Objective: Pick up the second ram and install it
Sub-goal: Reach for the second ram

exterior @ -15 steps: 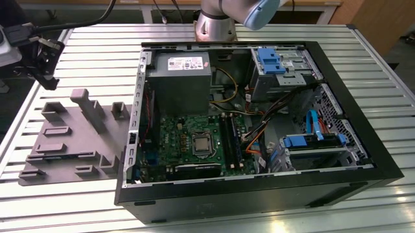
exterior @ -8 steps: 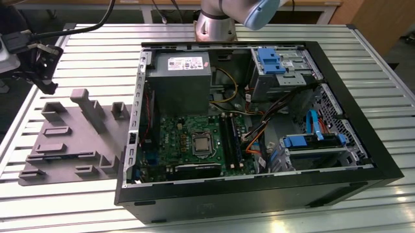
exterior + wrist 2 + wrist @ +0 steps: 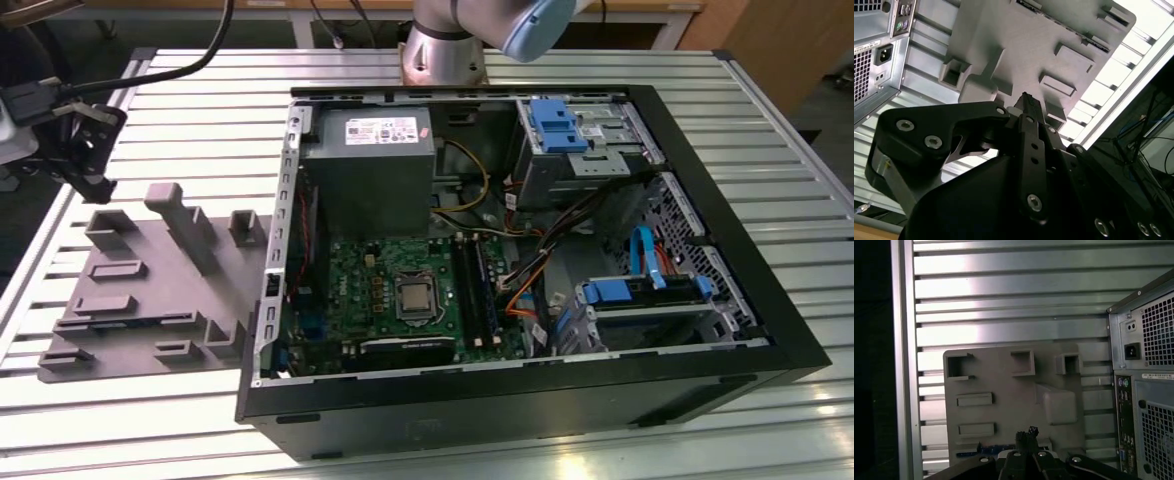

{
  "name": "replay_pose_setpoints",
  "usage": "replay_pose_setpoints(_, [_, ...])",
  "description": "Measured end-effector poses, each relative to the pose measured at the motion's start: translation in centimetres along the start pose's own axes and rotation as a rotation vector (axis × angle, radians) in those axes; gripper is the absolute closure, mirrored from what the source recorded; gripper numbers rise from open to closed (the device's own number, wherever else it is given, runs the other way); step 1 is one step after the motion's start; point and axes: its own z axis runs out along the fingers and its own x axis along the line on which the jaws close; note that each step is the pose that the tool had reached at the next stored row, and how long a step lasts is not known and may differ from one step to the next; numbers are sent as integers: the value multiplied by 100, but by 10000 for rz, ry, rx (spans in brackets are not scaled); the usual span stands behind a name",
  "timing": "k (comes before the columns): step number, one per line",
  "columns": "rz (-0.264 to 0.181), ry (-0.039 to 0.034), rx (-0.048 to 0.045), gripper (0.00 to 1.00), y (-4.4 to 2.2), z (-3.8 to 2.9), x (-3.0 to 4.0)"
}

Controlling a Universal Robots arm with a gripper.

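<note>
**Claw** (image 3: pixel 95 188): recorded at the upper left of the exterior view, hung over the far end of the holder tray (image 3: pixel 147 295) and apart from it. Its fingertips (image 3: pixel 1025 100) are shown pressed together in both wrist views.

**Second ram** (image 3: pixel 971 454): noted in the first wrist view as a thin dark strip with a bluish edge. It is seated in the tray's long slot, away from the claw. It cannot be made out with certainty in the exterior view.

**Holder tray:** grey and blocky, with upright pockets and flat slots. It is laid on the slatted metal worktop (image 3: pixel 200 100) at the exterior view's left, just beside the computer case (image 3: pixel 534 400).

**Computer case:** the open interior is given by the exterior view. The green motherboard (image 3: pixel 367 275) and long black memory slots (image 3: pixel 474 290) are seen at centre frame. The rear panel is given by the wrist views, and a power socket (image 3: pixel 1131 351) is seen in both.
</note>
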Motion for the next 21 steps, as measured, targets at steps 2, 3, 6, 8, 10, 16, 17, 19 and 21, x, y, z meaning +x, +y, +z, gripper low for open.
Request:
replay_pose_setpoints(2, [0,0,0,89,-12,13,10])
replay_pose_setpoints(3, [0,-1,-1,89,-19,20,15])
replay_pose_setpoints(6, [0,0,0,89,-35,36,29])
replay_pose_setpoints(8, [0,-1,-1,89,-45,46,39])
replay_pose_setpoints(10, [0,0,0,89,-54,55,49])
replay_pose_setpoints(16, [-1,0,0,89,-77,81,83])
replay_pose_setpoints(17, [0,0,0,89,-81,85,91])
replay_pose_setpoints(19, [-1,-1,-1,89,-91,92,104])
replay_pose_setpoints(21, [0,-1,0,89,-101,97,120])
